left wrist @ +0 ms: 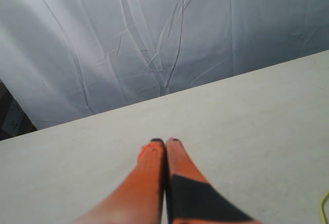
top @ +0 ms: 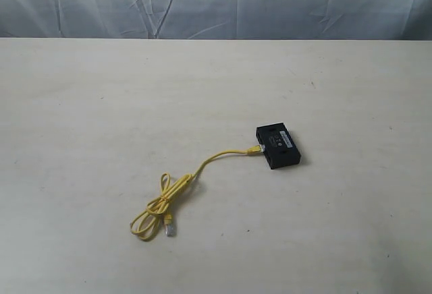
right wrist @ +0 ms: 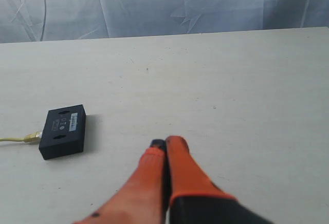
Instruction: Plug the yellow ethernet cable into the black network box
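My left gripper (left wrist: 165,143) and right gripper (right wrist: 165,143) are each shut, empty, and the thin yellow ethernet cable (top: 202,166) looks plugged in at 9 o'clock on the flat black plastic network box (top: 278,147), so next I'd only verify seating.

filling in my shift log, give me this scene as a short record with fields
table: pale, plain top
black box: lying flat, right of centre in the exterior view
yellow cable: one end meets the box's side and looks plugged in, the rest loops on the table
free plug: lying loose by the loop
left claw: shut, holding nothing
right claw: shut, holding nothing, apart from the box
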Robot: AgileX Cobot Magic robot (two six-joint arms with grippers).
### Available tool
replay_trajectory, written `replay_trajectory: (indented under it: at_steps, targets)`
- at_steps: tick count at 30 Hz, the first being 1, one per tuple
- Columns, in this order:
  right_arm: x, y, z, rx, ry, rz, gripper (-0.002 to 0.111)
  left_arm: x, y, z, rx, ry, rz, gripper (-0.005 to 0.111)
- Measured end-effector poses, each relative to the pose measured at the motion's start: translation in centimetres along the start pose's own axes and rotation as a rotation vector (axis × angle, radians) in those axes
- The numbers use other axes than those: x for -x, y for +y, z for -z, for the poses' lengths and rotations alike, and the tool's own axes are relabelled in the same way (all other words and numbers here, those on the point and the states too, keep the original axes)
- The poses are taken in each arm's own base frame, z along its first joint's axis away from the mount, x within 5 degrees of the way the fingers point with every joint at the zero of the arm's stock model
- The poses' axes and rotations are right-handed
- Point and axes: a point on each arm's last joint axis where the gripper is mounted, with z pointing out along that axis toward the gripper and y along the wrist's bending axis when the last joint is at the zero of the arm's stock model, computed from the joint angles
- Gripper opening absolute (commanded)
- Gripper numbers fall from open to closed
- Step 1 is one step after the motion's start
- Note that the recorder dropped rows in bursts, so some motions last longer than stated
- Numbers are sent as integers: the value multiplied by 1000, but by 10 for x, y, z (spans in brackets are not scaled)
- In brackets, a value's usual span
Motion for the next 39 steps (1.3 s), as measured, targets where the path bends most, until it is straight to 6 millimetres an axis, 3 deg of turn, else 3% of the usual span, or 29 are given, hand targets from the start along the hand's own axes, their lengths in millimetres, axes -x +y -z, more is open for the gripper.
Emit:
replay_trajectory:
  at_steps: [9, 14, 18, 24, 35, 39]
  targets:
    - [0, 0, 0, 0, 0, 0, -1, 0, 2, 3, 14, -8, 5, 0]
    - [0, 0, 0, 0, -1, 0, -1, -3, 15, 25, 90, -56, 157, 0]
    - [0, 0, 0, 0, -1, 0, -1, -18, 20, 43, 182, -91, 289, 0]
    - [0, 0, 0, 0, -1, 0, -1, -73, 16, 44, 290, -39, 328, 0]
    - [0, 0, 0, 0, -1, 0, -1, -192, -7, 9, 275, -131, 270, 0]
    - [0, 0, 0, 0, 1, 0, -1, -216, -11, 0, 268, -109, 270, 0]
